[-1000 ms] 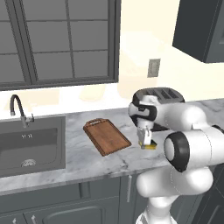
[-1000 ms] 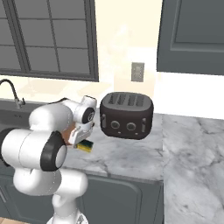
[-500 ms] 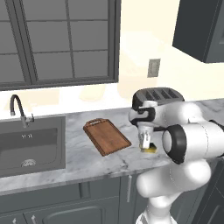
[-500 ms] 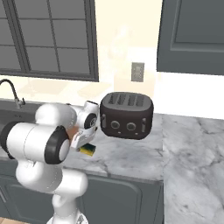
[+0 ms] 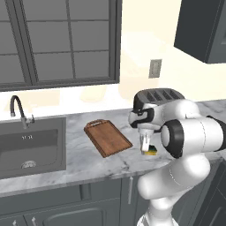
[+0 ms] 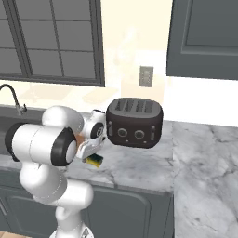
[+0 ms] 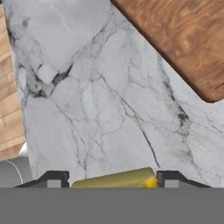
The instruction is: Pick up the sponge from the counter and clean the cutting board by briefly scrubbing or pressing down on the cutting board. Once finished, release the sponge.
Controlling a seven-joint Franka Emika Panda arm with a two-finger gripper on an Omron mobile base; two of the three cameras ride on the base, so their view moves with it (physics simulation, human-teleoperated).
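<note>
- Step in hand: setting the sponge down on the counter; scrubbing already over, by the look of things.
- Sponge sitting on the marbled counter, just right of the cutting board and in front of the black toaster; apart from the board.
- Gripper pointing straight down over the sponge, fingertips flanking the yellow foam on either side in the hand view.
- Contact between pads and foam too close to call; firm grasp or merely bracketing, cannot tell.
- Sponge seemingly resting on the stone or barely off it; no clear gap visible beneath it.
- Board corner showing at upper right of the hand view, bare of anything.
- Next move, as a judgement: open the fingers, leave the sponge on the counter, then draw the gripper away.
- Risk: soft foam slipping out under a light pinch.
</note>
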